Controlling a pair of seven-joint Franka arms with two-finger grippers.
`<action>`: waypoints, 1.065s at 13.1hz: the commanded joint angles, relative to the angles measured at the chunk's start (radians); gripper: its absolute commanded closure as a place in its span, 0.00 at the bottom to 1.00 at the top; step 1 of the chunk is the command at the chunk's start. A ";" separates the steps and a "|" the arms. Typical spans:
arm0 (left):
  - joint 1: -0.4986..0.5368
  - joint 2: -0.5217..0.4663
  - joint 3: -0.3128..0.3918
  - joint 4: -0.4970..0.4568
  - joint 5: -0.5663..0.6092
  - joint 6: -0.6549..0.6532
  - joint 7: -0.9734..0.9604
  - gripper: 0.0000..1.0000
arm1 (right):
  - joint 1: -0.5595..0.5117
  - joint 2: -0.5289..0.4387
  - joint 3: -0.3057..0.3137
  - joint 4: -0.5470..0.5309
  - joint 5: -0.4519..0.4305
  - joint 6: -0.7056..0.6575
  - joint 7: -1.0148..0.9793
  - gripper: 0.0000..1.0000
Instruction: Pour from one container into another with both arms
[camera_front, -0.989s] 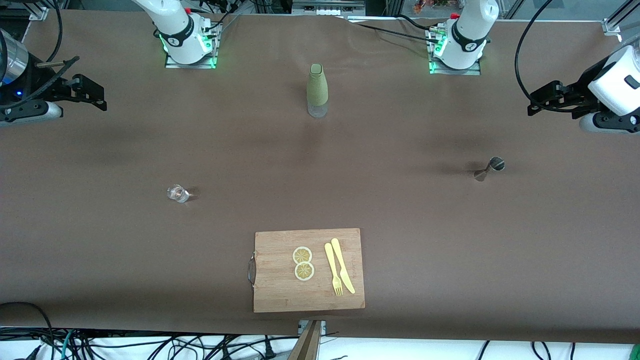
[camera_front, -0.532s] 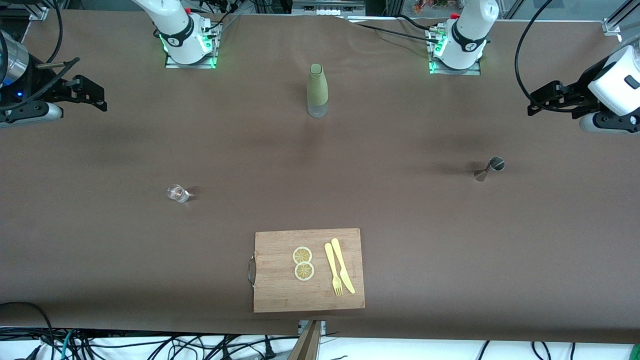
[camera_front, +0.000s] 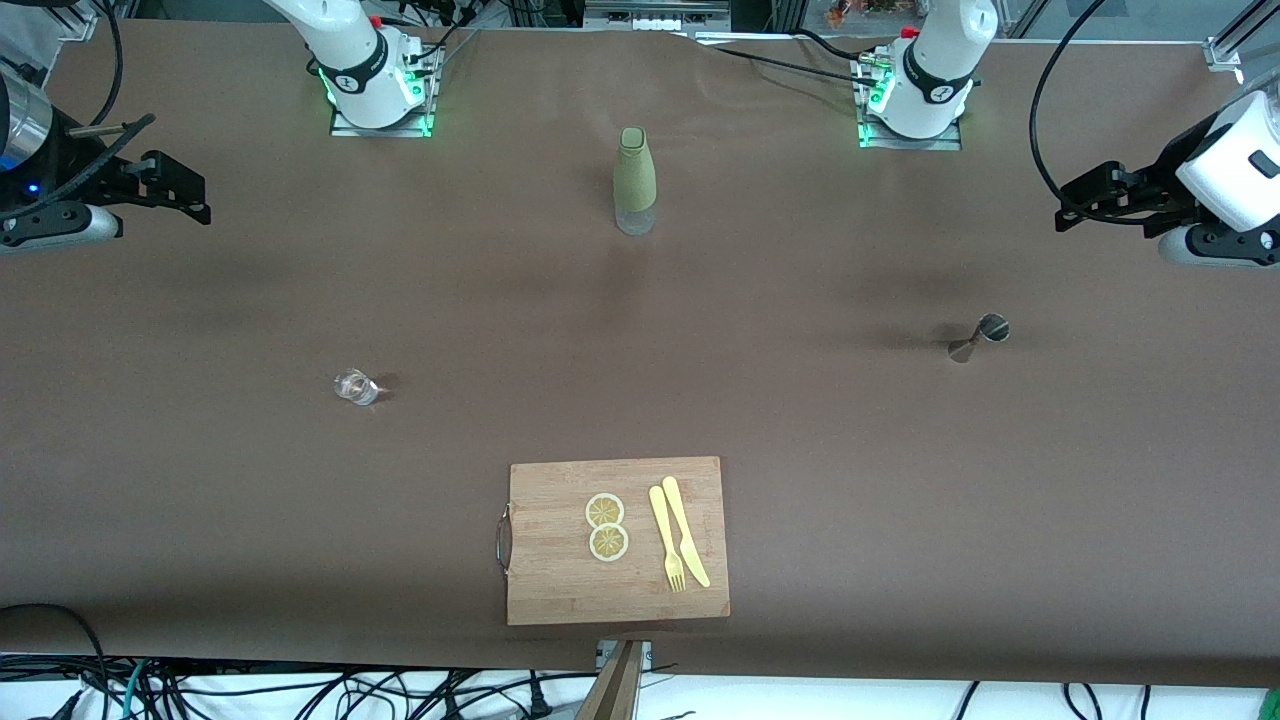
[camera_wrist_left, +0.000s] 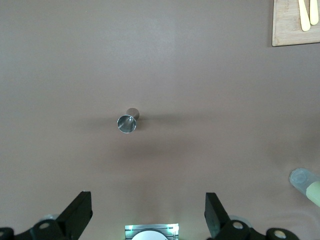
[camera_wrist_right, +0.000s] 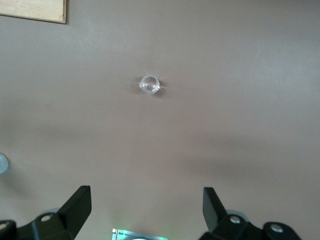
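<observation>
Both arms run off the front view's edges, so I see only their bases and the wrists coming back in at the table's ends. The left gripper (camera_front: 1066, 205) hangs high over the left arm's end of the table, fingers (camera_wrist_left: 80, 215) spread wide and holding nothing. A steel jigger (camera_front: 980, 336) stands on the brown table (camera_front: 800, 420) below it, clear of the jaws.

The right gripper (camera_front: 195, 195) hangs over the right arm's end, likewise spread and empty. A small clear glass (camera_front: 355, 386) stands below it, untouched.

A green-sleeved bottle (camera_front: 634, 180) stands upright between the two bases; whether it holds liquid I can't make out. A wooden cutting board (camera_front: 560, 580) with lemon slices (camera_front: 606, 527), a yellow fork (camera_front: 666, 540) and knife (camera_front: 686, 532) lies nearest the camera.
</observation>
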 joint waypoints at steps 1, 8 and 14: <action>0.001 0.016 0.002 0.033 -0.020 -0.005 0.017 0.00 | -0.004 0.005 0.009 0.007 0.031 0.059 -0.003 0.01; 0.045 0.028 0.007 0.031 -0.022 -0.005 0.113 0.00 | -0.002 0.007 0.026 -0.032 0.051 0.096 0.001 0.01; 0.332 0.142 0.007 0.031 -0.181 -0.004 0.501 0.00 | 0.003 0.027 0.066 -0.038 0.055 0.110 -0.032 0.01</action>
